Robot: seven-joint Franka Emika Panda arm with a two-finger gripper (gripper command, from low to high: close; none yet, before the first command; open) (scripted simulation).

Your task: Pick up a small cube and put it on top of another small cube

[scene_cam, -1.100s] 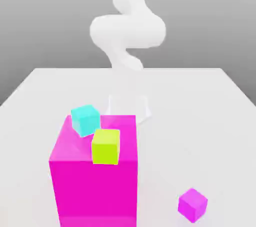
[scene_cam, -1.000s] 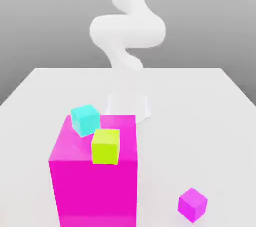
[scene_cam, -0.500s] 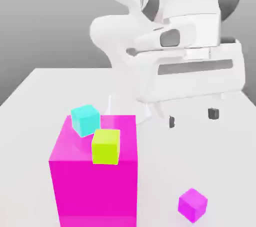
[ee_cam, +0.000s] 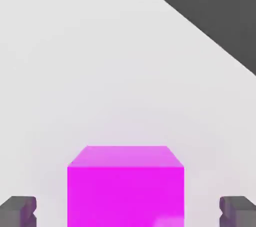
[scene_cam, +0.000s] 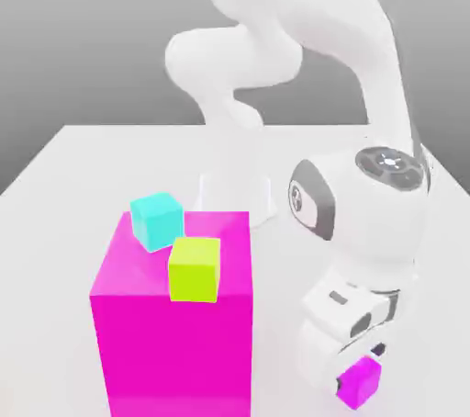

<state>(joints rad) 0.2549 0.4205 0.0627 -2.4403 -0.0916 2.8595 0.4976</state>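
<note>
Fingers: two dark grey fingertips point(ee_cam: 20, 210) are seen in the hand view, spread wide, one on either side of the small cube point(ee_cam: 125, 191). A clear gap is left between each pad and the cube's side faces; no contact is made. The gripper point(ee_cam: 128, 211) is thus open around the cube, not closed on it.

Small cube: plain magenta-purple, flat unmarked faces, sharp edges. In the hand view a side face is seen as a lighter band, the top face as a deeper saturated magenta. A faint pink tint is cast onto the white table point(ee_cam: 75, 71) around it. The cube rests on the table.

In the exterior view the small cube point(scene_cam: 360, 383) is found at about 5 o'clock in the picture, near the front edge of the table point(scene_cam: 55, 176), partly covered from above by the gripper point(scene_cam: 365, 365). The white arm point(scene_cam: 367, 213) is bent down over it, a grey-ringed joint showing above the hand.

Cyan cube point(scene_cam: 157, 219): small, light turquoise, set on the top of the large magenta block point(scene_cam: 170, 342), near its far corner, at roughly 9 o'clock from picture centre. It lies at about 10 o'clock from the small cube, well apart from it.

Yellow-green cube point(scene_cam: 195, 269): similar size, also on the block's top, at the front edge, just beside the cyan cube at its 5 o'clock.

Arm base point(scene_cam: 234, 195): seen behind the block, toward 12 o'clock.
</note>
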